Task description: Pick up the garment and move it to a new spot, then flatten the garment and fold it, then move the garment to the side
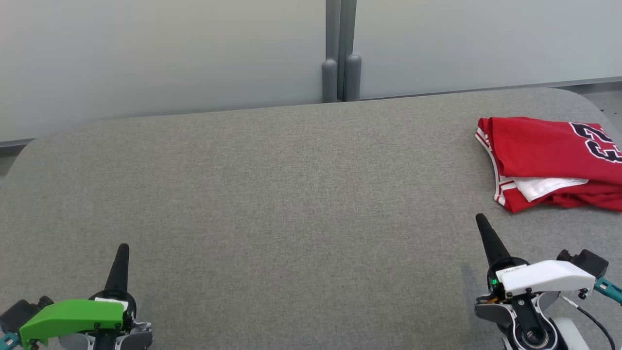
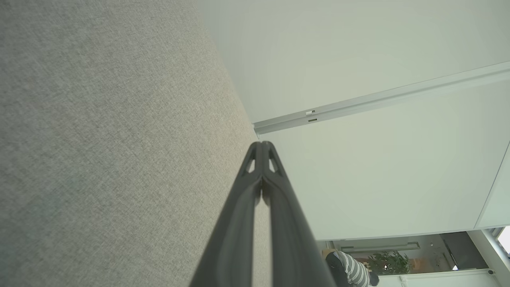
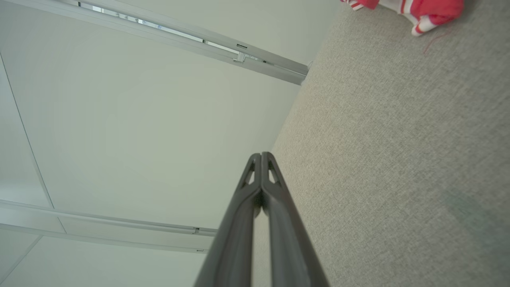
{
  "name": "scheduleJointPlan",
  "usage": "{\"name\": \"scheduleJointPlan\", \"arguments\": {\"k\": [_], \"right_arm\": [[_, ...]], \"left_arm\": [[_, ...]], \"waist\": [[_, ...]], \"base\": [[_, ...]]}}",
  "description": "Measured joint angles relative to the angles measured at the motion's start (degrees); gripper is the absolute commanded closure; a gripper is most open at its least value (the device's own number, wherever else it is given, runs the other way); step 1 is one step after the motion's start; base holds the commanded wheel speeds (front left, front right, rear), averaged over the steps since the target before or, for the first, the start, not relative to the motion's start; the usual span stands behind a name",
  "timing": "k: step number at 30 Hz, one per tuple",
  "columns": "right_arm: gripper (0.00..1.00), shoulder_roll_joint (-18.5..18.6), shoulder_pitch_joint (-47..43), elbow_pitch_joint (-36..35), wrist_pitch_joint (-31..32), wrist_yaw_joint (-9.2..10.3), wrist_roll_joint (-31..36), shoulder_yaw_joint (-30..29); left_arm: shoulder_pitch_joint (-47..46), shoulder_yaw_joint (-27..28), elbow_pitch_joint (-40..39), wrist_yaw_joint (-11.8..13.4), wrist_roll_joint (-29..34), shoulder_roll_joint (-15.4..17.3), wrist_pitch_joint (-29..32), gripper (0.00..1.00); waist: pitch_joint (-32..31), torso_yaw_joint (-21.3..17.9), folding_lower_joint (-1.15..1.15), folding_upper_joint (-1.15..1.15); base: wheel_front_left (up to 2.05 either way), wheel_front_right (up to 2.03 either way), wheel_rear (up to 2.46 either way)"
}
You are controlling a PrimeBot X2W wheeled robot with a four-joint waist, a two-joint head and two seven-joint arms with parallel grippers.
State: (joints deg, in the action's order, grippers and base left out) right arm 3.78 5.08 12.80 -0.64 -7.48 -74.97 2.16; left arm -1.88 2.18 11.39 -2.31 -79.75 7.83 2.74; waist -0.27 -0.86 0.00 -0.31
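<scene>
Right gripper (image 1: 482, 221) closed, garment (image 1: 544, 150) just beyond

The red jersey (image 1: 549, 155) runs off the head view's right edge, cutting its dark number (image 1: 600, 143) short. The right wrist view's top edge cuts it too. In the left wrist view, a tiny person (image 2: 352, 273) is cut by the bottom edge.

From my remote feed: a red jersey (image 1: 549, 160), trimmed in red-and-white stripes with dark numerals edged white, on the flecked grey desk (image 1: 272, 204). My left cover (image 1: 73, 313) is bright green, my right cover (image 1: 546, 276) white; both sets of jaws are charcoal black. The wall (image 1: 146, 58) is pale grey-green.
</scene>
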Motion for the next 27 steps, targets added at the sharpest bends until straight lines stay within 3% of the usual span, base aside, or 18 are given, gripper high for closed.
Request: {"name": "scheduleJointPlan", "arguments": {"k": [27], "right_arm": [[1.0,0.01,1.11,1.12,1.15,0.0,-12.79,-0.9]], "left_arm": [[-1.46,5.16,0.99,-3.32,-9.62,-1.97,3.83,1.0]], "waist": [[0.22,0.55,0.0,0.0]], "base": [[0.0,0.0,0.0]]}}
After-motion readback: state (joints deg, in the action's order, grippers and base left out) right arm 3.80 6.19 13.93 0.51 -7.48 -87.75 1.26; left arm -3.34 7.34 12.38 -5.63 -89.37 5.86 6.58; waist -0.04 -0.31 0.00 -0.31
